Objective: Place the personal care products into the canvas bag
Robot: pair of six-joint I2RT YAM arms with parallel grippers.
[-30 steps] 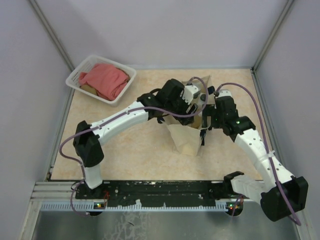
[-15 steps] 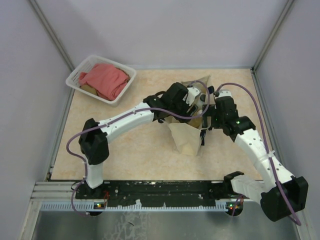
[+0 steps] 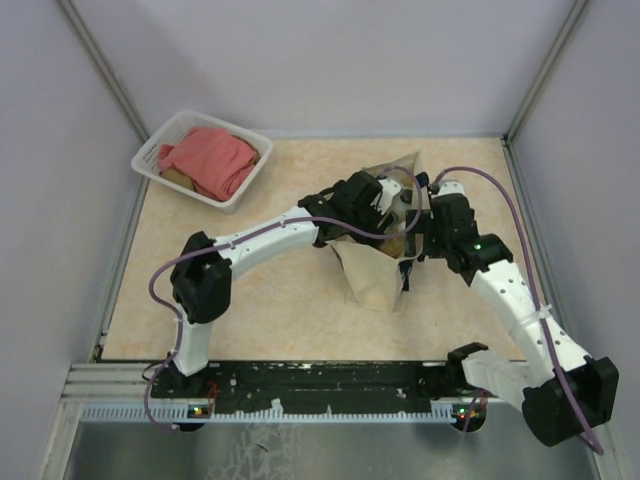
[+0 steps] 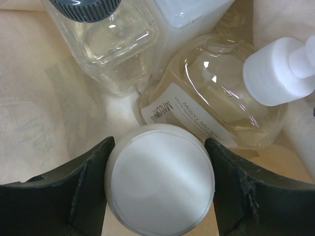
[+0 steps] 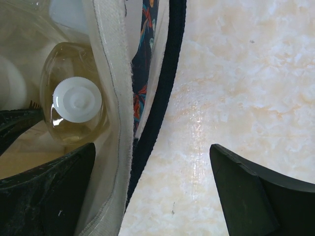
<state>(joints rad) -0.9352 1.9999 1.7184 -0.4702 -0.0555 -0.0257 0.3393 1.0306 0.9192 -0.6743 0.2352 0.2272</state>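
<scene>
L claw grips jar inside bag; other 3 bottles already in, just beyond tips. R claw open, astride bag wall. Remaining, prob.: release jar.

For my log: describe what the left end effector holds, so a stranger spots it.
Find the beige canvas bag mid-table. Inside, beside a clear bottle and a pump bottle, is a squat cream jar. Only it has a wide, white cap.

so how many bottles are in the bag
4: clear bottle top left of the left wrist view, white bottle beside it, pump bottle at right, jar lowest, in the left claw. More may be hidden.
</scene>
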